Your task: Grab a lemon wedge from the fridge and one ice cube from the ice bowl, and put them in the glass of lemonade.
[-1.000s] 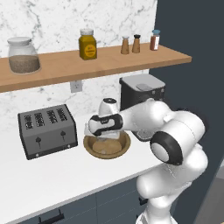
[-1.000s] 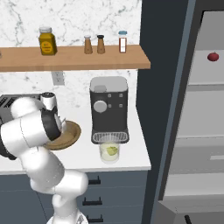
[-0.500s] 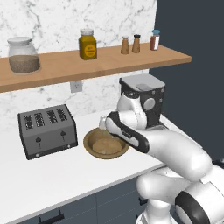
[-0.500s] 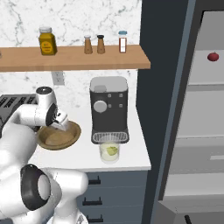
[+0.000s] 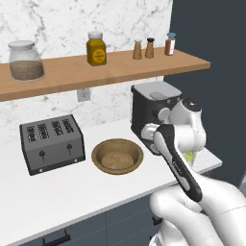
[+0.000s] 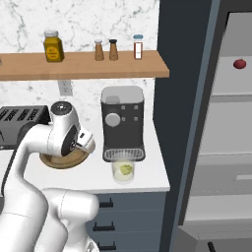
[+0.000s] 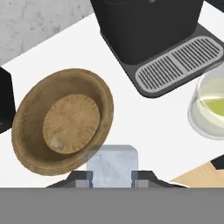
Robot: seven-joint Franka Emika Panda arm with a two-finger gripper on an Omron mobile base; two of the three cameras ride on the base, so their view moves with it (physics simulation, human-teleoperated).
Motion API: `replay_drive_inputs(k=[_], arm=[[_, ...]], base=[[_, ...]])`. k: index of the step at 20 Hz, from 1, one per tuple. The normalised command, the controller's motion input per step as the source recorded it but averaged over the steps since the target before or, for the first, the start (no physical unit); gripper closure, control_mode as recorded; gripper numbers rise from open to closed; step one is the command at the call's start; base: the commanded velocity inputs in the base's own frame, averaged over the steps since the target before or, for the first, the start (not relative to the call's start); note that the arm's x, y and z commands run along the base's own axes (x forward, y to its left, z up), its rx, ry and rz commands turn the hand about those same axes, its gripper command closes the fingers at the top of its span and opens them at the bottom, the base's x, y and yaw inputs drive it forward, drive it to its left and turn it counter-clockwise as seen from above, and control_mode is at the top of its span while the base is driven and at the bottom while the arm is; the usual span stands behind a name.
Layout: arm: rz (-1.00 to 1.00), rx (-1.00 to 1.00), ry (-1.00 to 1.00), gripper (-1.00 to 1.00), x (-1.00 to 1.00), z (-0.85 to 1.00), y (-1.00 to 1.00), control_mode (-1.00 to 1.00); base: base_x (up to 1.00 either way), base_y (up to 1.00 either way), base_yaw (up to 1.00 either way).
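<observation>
- One ice cube (image 7: 112, 166) is sitting pinched between the narrowed claw (image 7: 112, 178) tips, hanging over the counter beside the ice bowl (image 7: 26, 131).
- Step in hand, by my reading — carrying ice toward the glass of lemonade (image 7: 210, 109), which is standing before the coffee machine (image 6: 123, 123).
- Lemon wedge (image 6: 126, 169) is already floating in that glass.
- Next move is calling for centring over the rim, then opening.

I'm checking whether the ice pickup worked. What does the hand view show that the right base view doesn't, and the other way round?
Hand view alone: a pale ice cube gripped between the claw's fingertips, beside the ice bowl's near rim.

Right base view alone: the open fridge with a small red fruit on a shelf, and the wall shelf's jars.

Both: the ice bowl, the coffee machine and the glass of lemonade before it.
</observation>
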Motion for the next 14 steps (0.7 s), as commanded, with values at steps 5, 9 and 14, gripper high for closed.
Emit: replay_drive_inputs(k=[5, 9, 14], arm=[[-0.03, -0.01, 0.01, 1.00, -0.29, 0.61, -0.84, -1.00], [0.00, -0.04, 0.11, 1.00, -0.21, 0.45, -0.83, -1.00], [0.00, -0.01, 0.09, 1.00, -0.04, 0.04, -0.71, -1.00]], base=[[0.00, 0.00, 0.00], [0.00, 0.00, 0.00], [0.00, 0.00, 0.00]])
